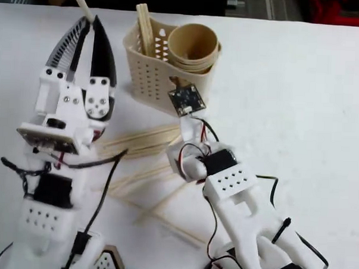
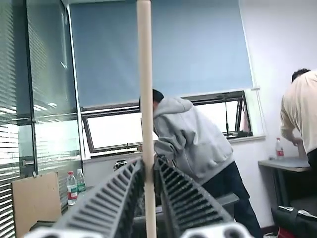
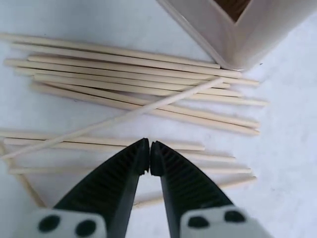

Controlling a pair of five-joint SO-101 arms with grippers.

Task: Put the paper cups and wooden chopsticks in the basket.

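the left gripper (image 2: 148,167) is closed on one pale, round wooden chopstick (image 2: 144,74), pinched low on the shaft so that most of the stick stands out past the tips. in the high view it is held just beside the cream perforated plastic basket (image 1: 143,73), which already holds stacked tan paper cups (image 1: 192,43) and a few upright sticks. the right gripper (image 3: 149,148) has its jaws tip to tip with nothing between them, just above the loose chopsticks (image 3: 129,84) lying on the white desk (image 1: 301,86) at the basket's foot. these sticks look light, stiff and smooth, likely to roll or swivel in a pinch. a hold across the middle seems safest, and the one lying crossed over the bundle looks easiest to take.
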